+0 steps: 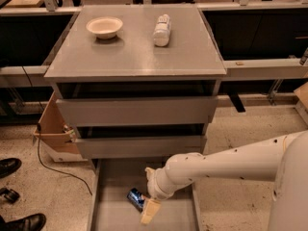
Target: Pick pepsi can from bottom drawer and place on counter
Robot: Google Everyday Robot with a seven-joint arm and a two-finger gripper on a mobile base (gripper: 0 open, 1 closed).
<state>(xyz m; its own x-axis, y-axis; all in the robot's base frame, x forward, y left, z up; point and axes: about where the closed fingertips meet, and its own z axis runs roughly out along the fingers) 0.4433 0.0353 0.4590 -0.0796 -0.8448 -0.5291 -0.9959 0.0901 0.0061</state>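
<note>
The pepsi can [135, 198], small and blue, lies on its side on the grey floor of the open bottom drawer [115, 179]. My gripper [150, 211] hangs from the white arm over the drawer, just right of the can and almost touching it. The counter [139, 52] is the grey top of the cabinet, far above the can.
A white bowl [104, 27] and a white bottle [162, 30] lying on its side rest on the counter. Two upper drawers [137, 110] stand slightly open. A cardboard box [53, 126] and a cable sit left of the cabinet. Shoes [9, 166] show at the lower left.
</note>
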